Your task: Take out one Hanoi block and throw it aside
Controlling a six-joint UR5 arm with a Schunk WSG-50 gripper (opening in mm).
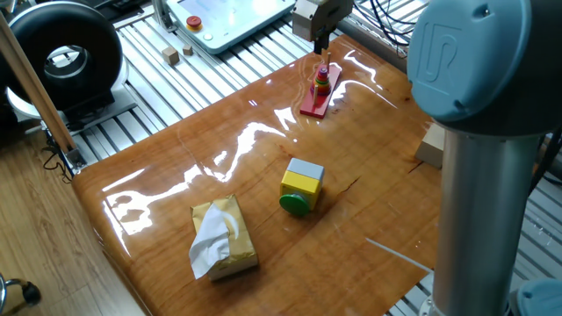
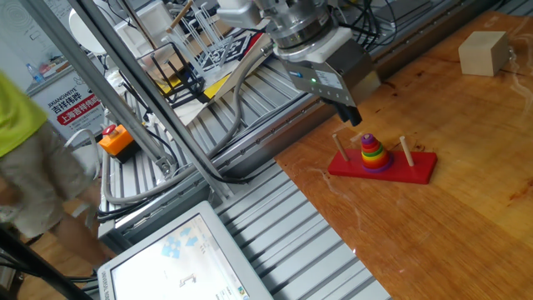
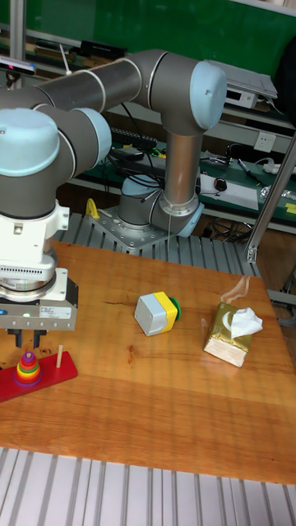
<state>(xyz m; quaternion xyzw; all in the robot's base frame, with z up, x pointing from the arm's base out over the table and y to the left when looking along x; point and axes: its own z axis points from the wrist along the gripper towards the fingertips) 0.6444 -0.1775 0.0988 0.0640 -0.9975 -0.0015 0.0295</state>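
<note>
The Hanoi tower is a red base [image 2: 416, 171] with three pegs and a cone of coloured rings on the middle peg. The Hanoi block [image 2: 369, 138] is the tiny purple piece at the tip of that cone, also seen as the block [image 3: 28, 356] in the tall view. My gripper [image 2: 354, 117] hangs just above and slightly behind the tower, touching nothing. In the tall view, the gripper [image 3: 30, 338] shows two dark fingers a little apart over the peg, so it is open and holds nothing. Seen from the other side, the gripper [image 1: 320, 44] is above the tower [image 1: 323, 81].
A yellow-and-grey cube [image 1: 301, 186] with a green cap lies mid-table, a gold tissue pack [image 1: 222, 237] near the front. A pale wooden block [image 2: 485, 52] sits at the far right. The table edge and aluminium rails run right behind the tower. Small wooden cubes [image 1: 171, 57] lie off the table.
</note>
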